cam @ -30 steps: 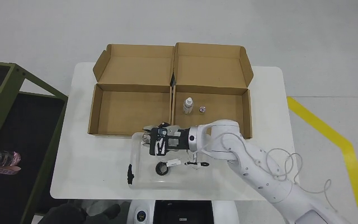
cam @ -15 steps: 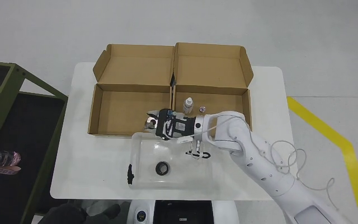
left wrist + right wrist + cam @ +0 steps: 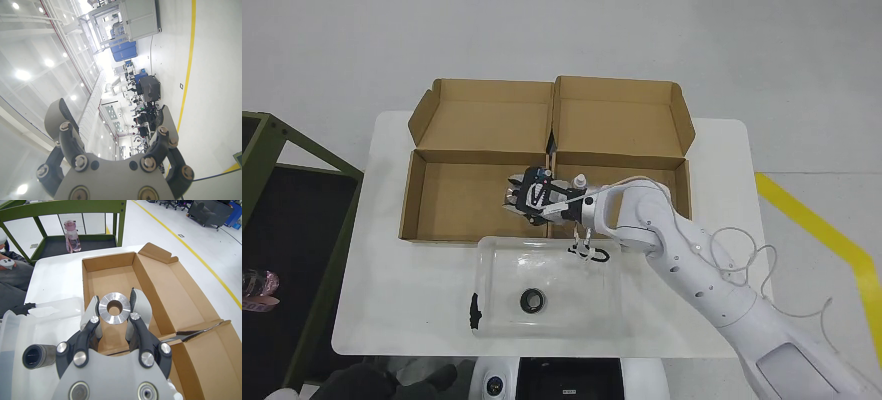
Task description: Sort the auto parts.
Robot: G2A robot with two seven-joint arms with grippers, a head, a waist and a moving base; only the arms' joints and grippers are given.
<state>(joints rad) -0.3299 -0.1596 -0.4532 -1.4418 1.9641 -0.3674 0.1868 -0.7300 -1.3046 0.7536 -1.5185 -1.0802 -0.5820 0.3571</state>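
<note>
the right tool (image 3: 114, 297) is clamped on a silver metal ring (image 3: 103, 311), above the right end of the left cardboard box (image 3: 457, 203). the left tool (image 3: 113, 113) gapes wide, holding nothing.

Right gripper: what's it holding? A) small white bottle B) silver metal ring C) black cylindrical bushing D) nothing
B: in the right wrist view the right gripper is shut on a silver metal ring, held above a cardboard box.
</note>
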